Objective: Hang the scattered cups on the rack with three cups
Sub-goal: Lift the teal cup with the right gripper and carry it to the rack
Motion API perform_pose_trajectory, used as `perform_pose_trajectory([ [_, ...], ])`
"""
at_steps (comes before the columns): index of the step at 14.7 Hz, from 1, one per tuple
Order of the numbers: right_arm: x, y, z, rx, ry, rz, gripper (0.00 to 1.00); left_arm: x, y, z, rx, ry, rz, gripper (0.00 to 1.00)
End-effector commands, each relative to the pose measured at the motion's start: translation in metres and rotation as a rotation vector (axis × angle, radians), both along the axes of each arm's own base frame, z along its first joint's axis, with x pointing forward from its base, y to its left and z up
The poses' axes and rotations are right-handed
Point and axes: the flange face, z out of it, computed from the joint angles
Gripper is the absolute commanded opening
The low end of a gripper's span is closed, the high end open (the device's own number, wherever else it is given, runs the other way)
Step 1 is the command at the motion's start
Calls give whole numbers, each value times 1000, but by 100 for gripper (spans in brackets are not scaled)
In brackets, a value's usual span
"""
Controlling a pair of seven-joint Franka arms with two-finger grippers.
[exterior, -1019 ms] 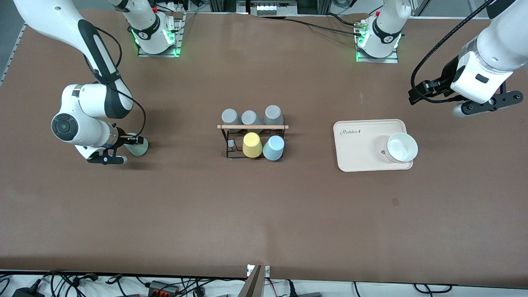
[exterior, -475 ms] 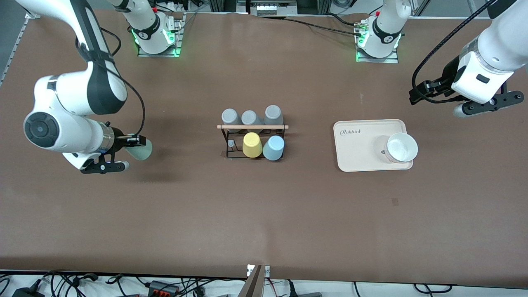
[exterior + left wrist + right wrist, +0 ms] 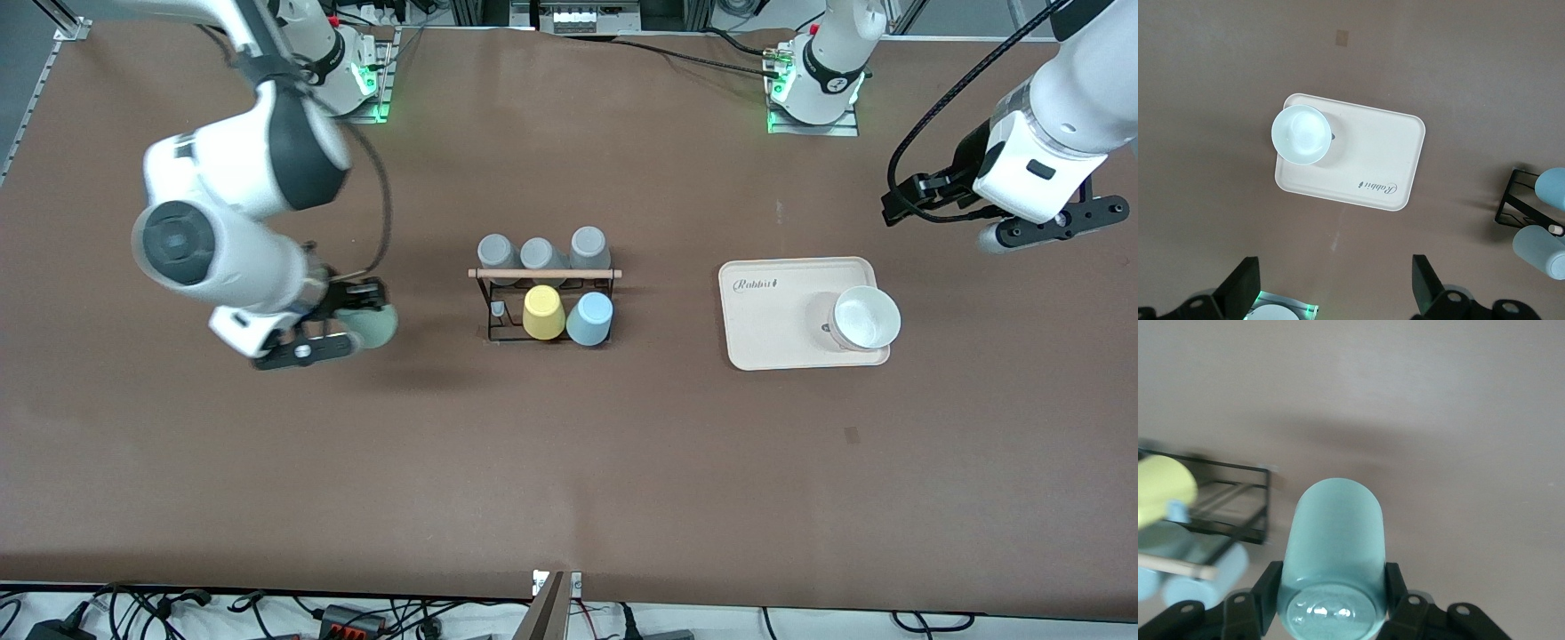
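My right gripper point(image 3: 357, 316) is shut on the pale mint-green cup point(image 3: 375, 327), which it holds lying sideways in the air over bare table, between the right arm's end and the rack. In the right wrist view the fingers point(image 3: 1269, 587) clamp the cup point(image 3: 1335, 540) on both sides near its base. The black wire rack point(image 3: 544, 274) with its wooden rod stands mid-table and shows blurred in the right wrist view point(image 3: 1238, 500). A light blue cup point(image 3: 590, 318) hangs on it. My left gripper point(image 3: 1335, 293) waits open and empty, high over the table by the tray.
On the rack also hang a yellow cup point(image 3: 543, 312) and three grey cups point(image 3: 538, 252); one short peg point(image 3: 498, 309) stands bare. A cream tray point(image 3: 773, 329) holding a white bowl point(image 3: 864, 317) lies toward the left arm's end.
My right arm has lifted the mint-green cup off the table and carried it toward the rack. The left arm has stayed still.
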Motion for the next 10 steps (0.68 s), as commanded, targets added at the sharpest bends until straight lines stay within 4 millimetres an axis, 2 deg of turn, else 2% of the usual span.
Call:
perform_pose_trajectory([
  [1, 10, 31, 5, 7, -19, -66, 19, -6, 4, 7, 6, -1, -10, 100],
  [3, 4, 53, 8, 9, -31, -117, 19, -6, 4, 7, 6, -1, -10, 100],
  [5, -4, 84, 1, 5, -41, -192, 19, -6, 5, 7, 7, 0, -9, 100],
  [10, -27, 135, -22, -24, -26, -320, 19, -6, 6, 7, 7, 0, -7, 100],
])
